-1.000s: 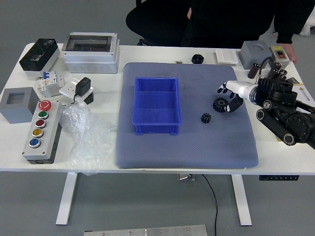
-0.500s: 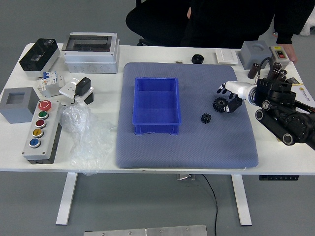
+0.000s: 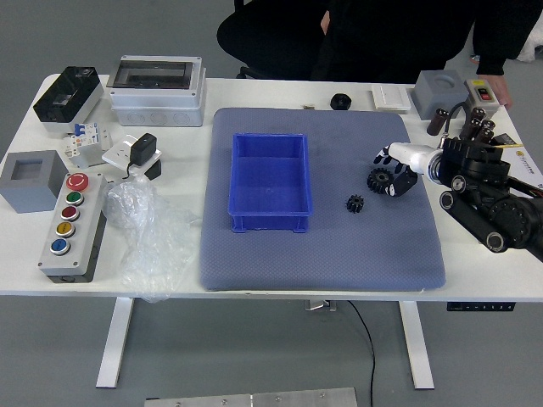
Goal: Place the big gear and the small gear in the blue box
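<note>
The big gear [image 3: 379,181] lies toward the right edge of the mat [image 3: 322,263], with the small gear [image 3: 355,203] just beside it, nearer the mat's near edge; the right hand [image 3: 414,163] reaches over the right edge, fingers parted and partly bent about the big gear. A strip of mat separates the small gear from the blue box [image 3: 271,191], a broader one the box from the near edge. A person [image 3: 382,42] in black is at the far side.

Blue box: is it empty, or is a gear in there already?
Empty: the blue box shows a bare inside, and both gears, big and small, lie on the mat to its right.
</note>
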You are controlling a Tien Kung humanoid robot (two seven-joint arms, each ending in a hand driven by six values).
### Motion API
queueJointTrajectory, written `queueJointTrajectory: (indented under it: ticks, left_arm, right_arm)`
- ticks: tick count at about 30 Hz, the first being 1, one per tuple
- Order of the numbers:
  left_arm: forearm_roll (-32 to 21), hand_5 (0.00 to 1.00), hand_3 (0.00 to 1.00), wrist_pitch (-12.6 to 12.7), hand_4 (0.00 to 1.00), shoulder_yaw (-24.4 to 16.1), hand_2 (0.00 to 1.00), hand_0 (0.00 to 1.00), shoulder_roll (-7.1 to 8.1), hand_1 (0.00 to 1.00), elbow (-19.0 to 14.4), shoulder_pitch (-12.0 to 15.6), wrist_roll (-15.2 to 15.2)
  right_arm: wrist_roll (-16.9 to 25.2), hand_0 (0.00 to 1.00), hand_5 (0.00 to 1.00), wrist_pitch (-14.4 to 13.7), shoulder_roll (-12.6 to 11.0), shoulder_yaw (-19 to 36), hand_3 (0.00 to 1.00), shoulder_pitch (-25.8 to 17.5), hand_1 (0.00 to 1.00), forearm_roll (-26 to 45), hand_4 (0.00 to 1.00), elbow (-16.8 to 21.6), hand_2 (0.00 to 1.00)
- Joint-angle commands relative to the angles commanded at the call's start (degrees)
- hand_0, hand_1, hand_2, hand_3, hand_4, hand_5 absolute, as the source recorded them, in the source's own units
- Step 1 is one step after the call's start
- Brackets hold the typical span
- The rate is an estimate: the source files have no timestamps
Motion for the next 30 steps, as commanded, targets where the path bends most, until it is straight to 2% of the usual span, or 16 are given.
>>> queueJointTrajectory:
  ticks: [18,19,24,25,30]
  left_arm:
    - [0.10,0.374,0.779,-0.05,0.594,0.58,0.829,0.861,-0.47,0.830,-0.04,-0.23,-0.01]
    - [0.10,0.371,0.778,-0.05,0.593,0.64,0.829,0.861,-0.49,0.829,-0.04,-0.26,-0.01]
    - [0.13,0.371,0.778,-0.08,0.593,0.82,0.829,0.861,-0.64,0.829,-0.05,-0.44,-0.02]
    - [0.13,0.371,0.779,-0.08,0.593,0.87,0.829,0.860,-0.67,0.830,-0.05,-0.48,-0.03]
    - [0.09,0.371,0.779,-0.08,0.593,1.19,0.829,0.860,-0.76,0.830,-0.06,-0.63,-0.05]
  right_arm:
    - [-0.18,0.748,0.025,-1.02,0.64,0.40,0.831,-0.77,0.708,-0.43,0.686,-0.58,0.850]
    - [-0.25,0.689,0.018,-1.15,0.67,0.41,0.804,-0.85,0.669,-0.55,0.678,-0.58,0.780]
    - [-0.48,0.689,0.018,-1.71,0.84,0.53,0.804,-1.13,0.669,-1.15,0.678,-0.62,0.780]
    - [-0.51,0.641,0.007,-1.83,0.89,0.63,0.799,-1.17,0.639,-1.26,0.663,-0.63,0.770]
    - [-0.66,0.641,0.007,-2.20,1.16,0.91,0.799,-1.30,0.639,-1.83,0.663,-0.93,0.770]
